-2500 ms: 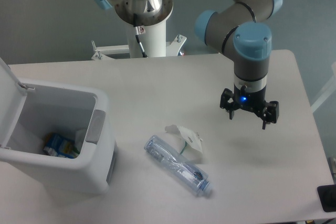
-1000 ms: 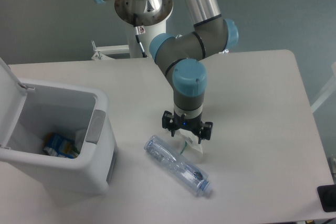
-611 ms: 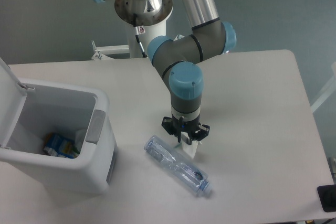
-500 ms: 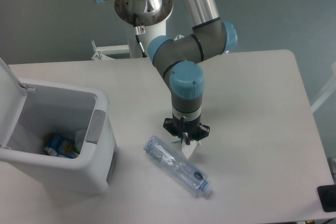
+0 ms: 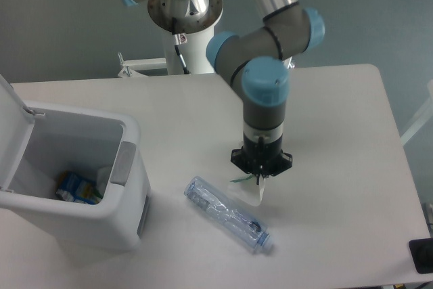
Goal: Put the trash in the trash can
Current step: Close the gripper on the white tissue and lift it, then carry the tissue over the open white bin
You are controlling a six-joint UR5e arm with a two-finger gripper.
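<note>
My gripper points straight down over the table's middle, shut on the white paper scrap with green marks, which hangs from the fingers just above the table. The clear crushed plastic bottle lies on the table below and left of the scrap, its cap end pointing to the lower right. The white trash can stands at the left with its lid swung open; a blue and green carton lies inside it.
The arm's white base column rises behind the table's far edge. A dark object sits at the table's lower right corner. The table's right edge runs near the frame's right side.
The gripper came from the right, dropped onto the paper scrap and shut on it. It has since lifted the scrap slightly and shifted right. The bottle has stayed in place.
</note>
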